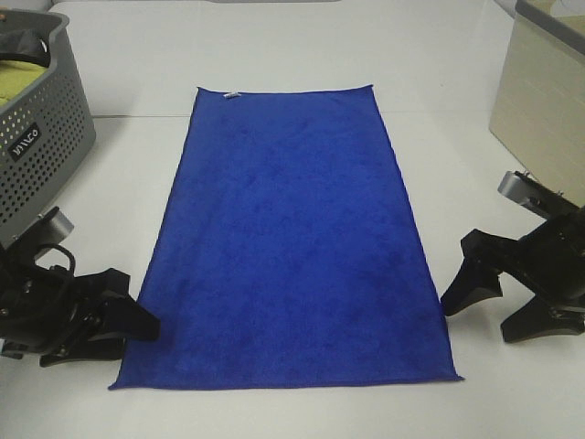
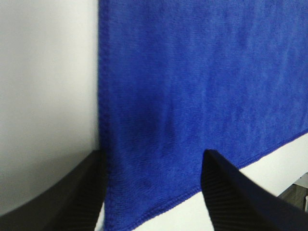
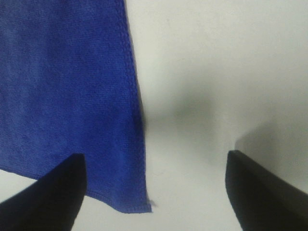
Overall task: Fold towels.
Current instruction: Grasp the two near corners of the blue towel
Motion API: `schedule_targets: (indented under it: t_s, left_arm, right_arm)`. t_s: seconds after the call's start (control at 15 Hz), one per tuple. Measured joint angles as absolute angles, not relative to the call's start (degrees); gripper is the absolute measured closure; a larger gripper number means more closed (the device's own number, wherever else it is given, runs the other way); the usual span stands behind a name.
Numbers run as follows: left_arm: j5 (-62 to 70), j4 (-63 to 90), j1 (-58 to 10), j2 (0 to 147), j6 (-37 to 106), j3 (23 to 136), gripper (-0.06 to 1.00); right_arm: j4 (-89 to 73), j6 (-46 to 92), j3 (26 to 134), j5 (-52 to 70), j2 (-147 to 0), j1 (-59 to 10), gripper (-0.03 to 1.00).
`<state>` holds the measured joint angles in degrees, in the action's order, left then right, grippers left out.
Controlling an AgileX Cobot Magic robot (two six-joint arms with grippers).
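Our left gripper (image 2: pixel 151 159), fingers spread and empty, straddles the near left corner of the royal-blue plush rectangular microfibre towel (image 1: pixel 292 247), lying flat on the white table (image 1: pixel 439 55). Our right gripper (image 1: pixel 475 325) is likewise spread, empty. No fold made; all folding remains.

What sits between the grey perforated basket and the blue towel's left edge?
Nothing. Only bare white table separates the basket from the towel, as the exterior high view shows.
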<state>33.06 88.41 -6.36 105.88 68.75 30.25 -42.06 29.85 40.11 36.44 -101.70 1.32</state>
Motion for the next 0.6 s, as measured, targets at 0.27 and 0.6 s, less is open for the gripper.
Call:
schedule_targets:
  t_s: [0.27,0.6]
  left_arm:
    - [35.2,89.2,-7.0,108.4,68.3,31.7,0.38]
    - [38.8,89.6,-7.0,111.4,67.9,34.2,0.38]
  right_arm:
    - [-50.1,36.0,40.4,38.5,-105.8,1.3,0.24]
    - [-57.8,40.6,41.1,41.6,-110.5,-3.8,0.28]
